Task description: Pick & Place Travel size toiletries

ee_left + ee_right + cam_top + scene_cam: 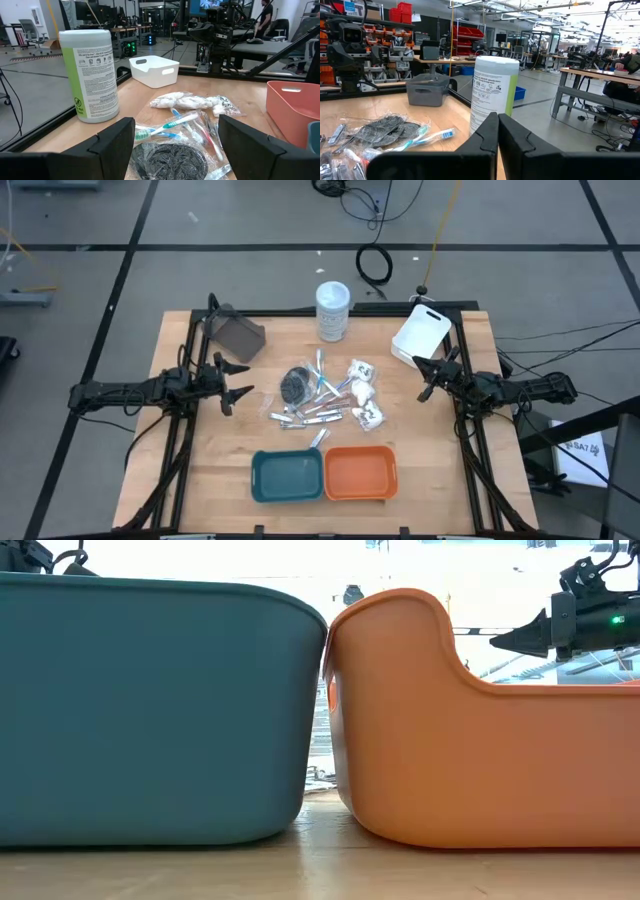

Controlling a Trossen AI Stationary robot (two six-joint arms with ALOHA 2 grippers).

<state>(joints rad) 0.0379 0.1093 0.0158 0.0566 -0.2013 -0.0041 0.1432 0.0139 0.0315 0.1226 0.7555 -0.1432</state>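
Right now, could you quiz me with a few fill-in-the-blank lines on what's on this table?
1. The teal tray sits beside an ____ tray.
2. The left gripper is open; the right gripper is ____.
3. The toiletries lie between the trays and the tall ____.

Missing words: orange; shut; jar

Left gripper (243, 382) hovers with fingers spread wide; right gripper (420, 379) hovers opposite, fingers pressed together

Matt wooden table (200, 450), smooth plastic trays (150, 710), toiletries (175, 125) in glossy clear wrap.
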